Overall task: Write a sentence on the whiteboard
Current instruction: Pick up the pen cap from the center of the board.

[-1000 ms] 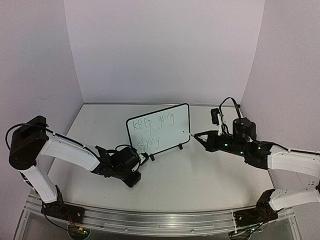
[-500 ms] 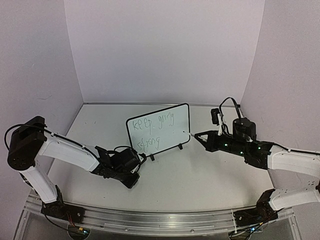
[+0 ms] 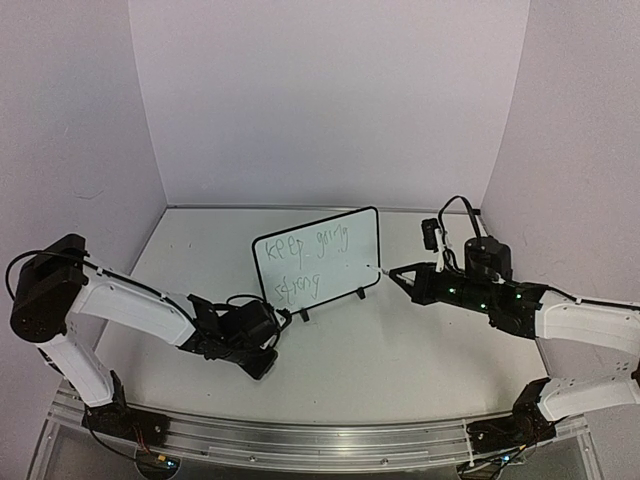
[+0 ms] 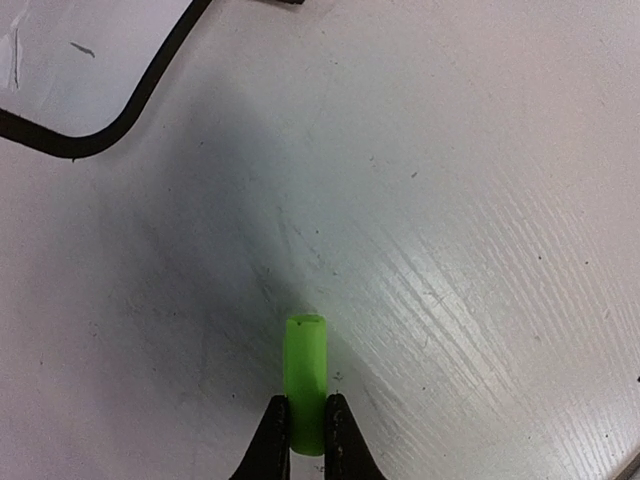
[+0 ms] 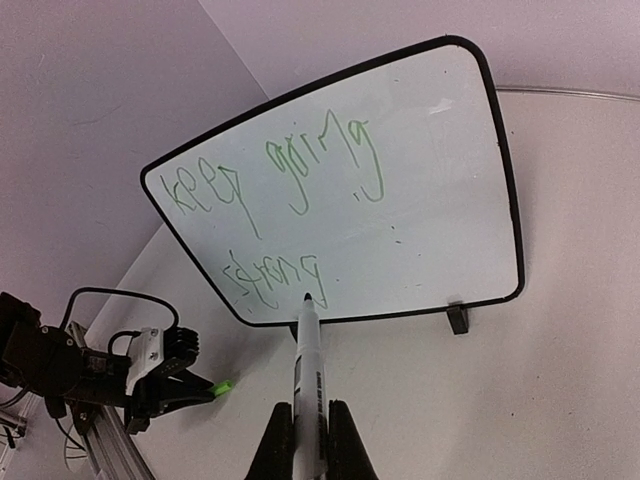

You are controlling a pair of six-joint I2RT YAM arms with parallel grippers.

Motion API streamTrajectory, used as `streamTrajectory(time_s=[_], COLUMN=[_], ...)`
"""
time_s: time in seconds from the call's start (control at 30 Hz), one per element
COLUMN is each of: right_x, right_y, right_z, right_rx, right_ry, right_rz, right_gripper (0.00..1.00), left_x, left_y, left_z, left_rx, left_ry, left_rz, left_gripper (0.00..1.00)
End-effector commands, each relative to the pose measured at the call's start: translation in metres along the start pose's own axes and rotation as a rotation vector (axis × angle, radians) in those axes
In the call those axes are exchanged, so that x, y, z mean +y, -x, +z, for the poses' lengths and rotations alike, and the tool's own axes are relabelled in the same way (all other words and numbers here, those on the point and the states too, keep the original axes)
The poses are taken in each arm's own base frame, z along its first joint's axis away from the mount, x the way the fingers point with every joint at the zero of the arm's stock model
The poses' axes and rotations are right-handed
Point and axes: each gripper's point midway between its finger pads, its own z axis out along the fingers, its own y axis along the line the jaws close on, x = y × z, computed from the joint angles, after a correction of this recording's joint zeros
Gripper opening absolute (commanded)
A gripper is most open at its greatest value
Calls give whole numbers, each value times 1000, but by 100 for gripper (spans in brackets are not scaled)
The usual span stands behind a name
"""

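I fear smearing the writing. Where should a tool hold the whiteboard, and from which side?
Probably the top edge of the whiteboard, near its right corner, coming down from above. It stands nearly upright on two feet, so a tool can straddle the thin frame front and back, and that corner is free of the sentence.

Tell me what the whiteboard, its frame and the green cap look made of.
The whiteboard: a smooth, even white face that carries thin marker ink, likely a coated or melamine sheet; the core cannot be told. Its frame: a thin black rim with rounded corners, probably matte moulded plastic. The green cap: bright, smooth plastic with a soft highlight along its side.
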Motion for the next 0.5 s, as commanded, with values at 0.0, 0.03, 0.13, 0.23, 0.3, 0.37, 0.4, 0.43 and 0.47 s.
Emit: streamTrajectory(time_s=[0.0, 0.03, 0.13, 0.23, 0.3, 0.37, 0.4, 0.43, 0.47], right_x=[7, 9, 20, 37, 51, 66, 72, 81, 87], right_y=[7, 6, -3, -12, -20, -25, -28, -32, -36], right_z=[-1, 1, 8, 14, 15, 14, 12, 10, 8], right_rx=[6, 19, 94, 178, 240, 297, 332, 372, 417], right_ry=[9, 20, 82, 184, 267, 349, 386, 435, 479], right_rz=[23, 28, 40, 48, 57, 62, 69, 78, 94], right_gripper=[0, 0, 0, 0, 0, 0, 0, 0, 0], left_x=[5, 3, -8, -24, -35, -47, -52, -56, -59], left_y=[-10, -5, 10, 22, 29, 34, 38, 42, 46], left_z=[-15, -19, -35, -51, -64, -77, -84, -90, -97], left_rx=[3, -19, -94, -158, -195, -219, -233, -245, -258], left_ry=[-3, -19, -95, -202, -271, -347, -373, -394, -412], left_rz=[0, 0, 13, 47, 82, 118, 138, 154, 173], left_gripper=[0, 0, 0, 0, 0, 0, 0, 0, 0])
